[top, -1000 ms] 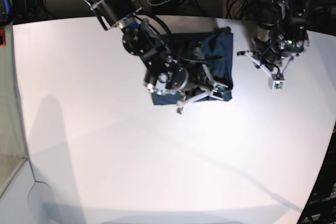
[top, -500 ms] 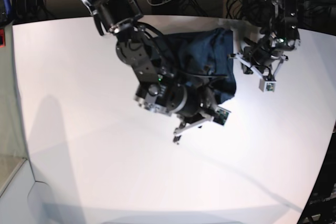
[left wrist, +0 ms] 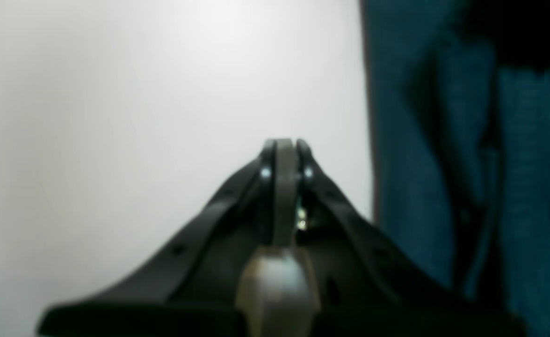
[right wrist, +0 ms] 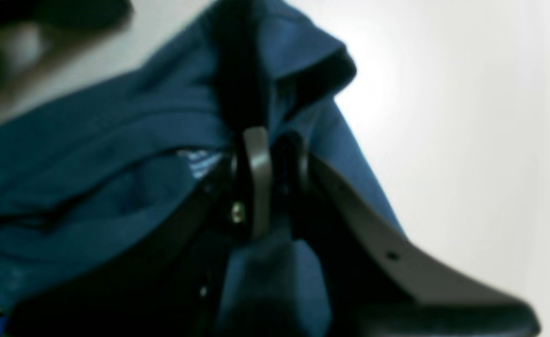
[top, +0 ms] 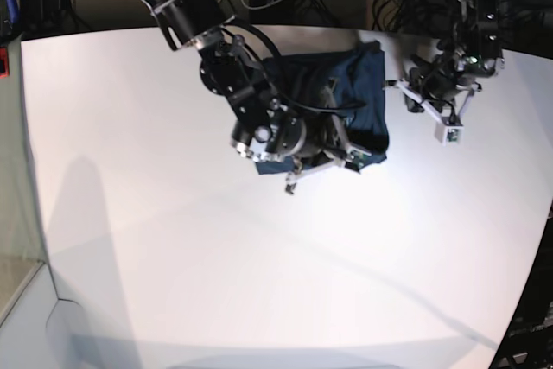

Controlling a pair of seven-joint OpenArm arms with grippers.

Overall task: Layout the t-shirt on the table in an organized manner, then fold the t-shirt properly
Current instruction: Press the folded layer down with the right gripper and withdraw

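T-shirt [top: 363, 101] bunched, navy, at far edge of table [top: 173, 239], partly under right arm. Right claw [right wrist: 268, 154] clamped on t-shirt fabric, cloth pinched btwn fingers, folds spilling both sides; small white label visible just beside claw. Left claw [left wrist: 282, 154] fully closed, nothing in it, hanging over bare table just beside t-shirt's edge, not touching cloth. Wrist views blurry.

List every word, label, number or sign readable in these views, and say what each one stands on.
No text can be read in any view.
t-shirt: a pale striped patch, perhaps a label, shows beside the right claw; too blurred to read.
table: plain white, no marks.
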